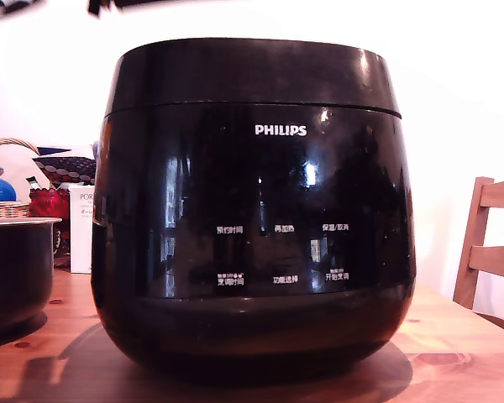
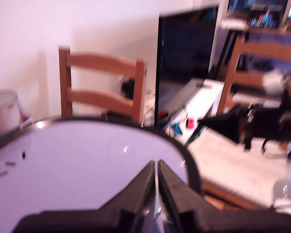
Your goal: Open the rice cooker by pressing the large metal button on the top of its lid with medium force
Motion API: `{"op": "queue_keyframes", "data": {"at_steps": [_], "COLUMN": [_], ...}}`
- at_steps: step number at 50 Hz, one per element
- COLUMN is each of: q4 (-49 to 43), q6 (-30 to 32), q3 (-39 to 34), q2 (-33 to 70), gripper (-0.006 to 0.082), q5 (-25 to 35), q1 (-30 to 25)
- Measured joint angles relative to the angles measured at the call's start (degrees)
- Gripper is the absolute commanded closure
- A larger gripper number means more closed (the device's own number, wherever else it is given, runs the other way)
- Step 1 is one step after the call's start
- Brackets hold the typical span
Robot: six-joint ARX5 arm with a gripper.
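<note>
Glossy black rounded Philips rice cooker (image 1: 252, 218), its wide black lid (image 1: 252, 71) down: not yet opened.
Black gripper (image 2: 156, 167), fingers nearly together and empty, hangs above the lid; the press remains.

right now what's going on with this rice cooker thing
A black Philips rice cooker sits on a wooden table with its lid closed. The wrist view shows the robot arm's pincer over the glossy top of the lid, fingers together and holding nothing. The metal button is not visible in either view, so whether it has been pressed cannot be told. A smaller dark pot stands at the exterior view's left.
</note>
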Motion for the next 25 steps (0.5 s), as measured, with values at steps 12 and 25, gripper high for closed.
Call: {"op": "queue_keyframes", "data": {"at_steps": [12, 25], "q4": [-0.1, 0.7], "q6": [1.5, 2.6], "q3": [0.0, 0.2], "q2": [1.5, 4.1], "gripper": [0.0789, 0.0789], "q5": [-2.8, -5.8], "q1": [-0.9, -2.1]}}
